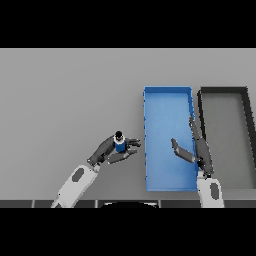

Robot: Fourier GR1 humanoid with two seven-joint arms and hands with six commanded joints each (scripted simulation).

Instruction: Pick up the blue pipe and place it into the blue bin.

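Observation:
The blue pipe (119, 144) is a short blue cylinder with a dark top, standing upright on the grey table left of the blue bin (167, 97). My left hand (111, 150) is around it, fingers and thumb curled at its sides. The bin is a long rectangular tray right of centre with nothing in it. My right hand (196, 150) hangs over the bin's right wall, fingers straight and thumb stretched out over the bin floor, holding nothing.
A dark grey bin (223, 92) stands right beside the blue bin, touching or nearly touching it. The grey table (65, 100) stretches out to the left and far side.

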